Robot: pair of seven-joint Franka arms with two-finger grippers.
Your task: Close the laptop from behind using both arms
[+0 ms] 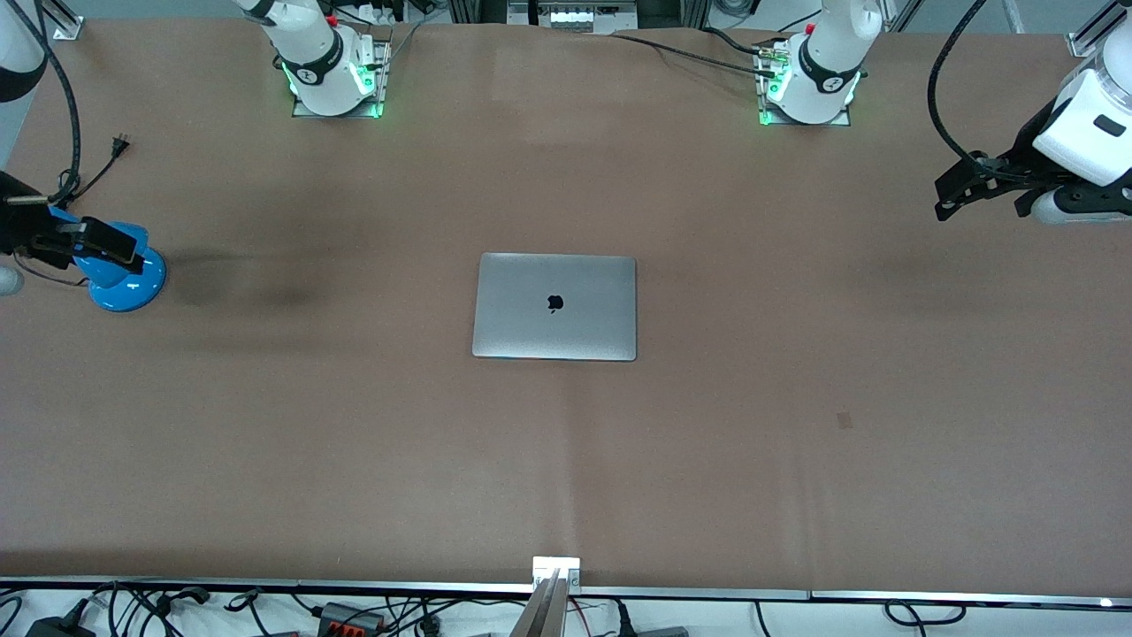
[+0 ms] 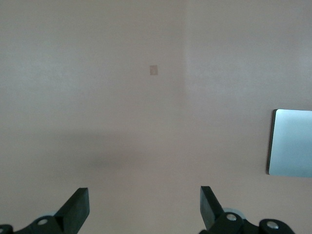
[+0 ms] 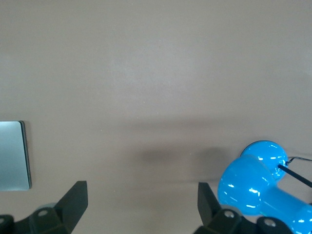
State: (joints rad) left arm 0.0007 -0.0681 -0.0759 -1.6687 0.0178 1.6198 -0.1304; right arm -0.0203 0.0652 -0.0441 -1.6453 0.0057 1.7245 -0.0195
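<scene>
The slim silver-grey laptop [image 1: 555, 307] lies shut and flat in the middle of the table, with the black apple logo on its lid facing up. One edge of it shows in the left wrist view [image 2: 292, 142] and in the right wrist view [image 3: 12, 156]. My left gripper [image 1: 982, 199] hangs open and empty over bare table at the left arm's end, well away from the laptop; its jaws stand wide apart in the left wrist view [image 2: 145, 204]. My right gripper [image 1: 80, 232] hangs open and empty at the right arm's end [image 3: 142, 200].
A glossy blue object with a round base [image 1: 124, 279] stands right under my right gripper, with a thin black cable on it [image 3: 253, 187]. A loose black plug [image 1: 119, 143] lies toward the right arm's base. A small square mark [image 1: 845, 420] is on the tabletop.
</scene>
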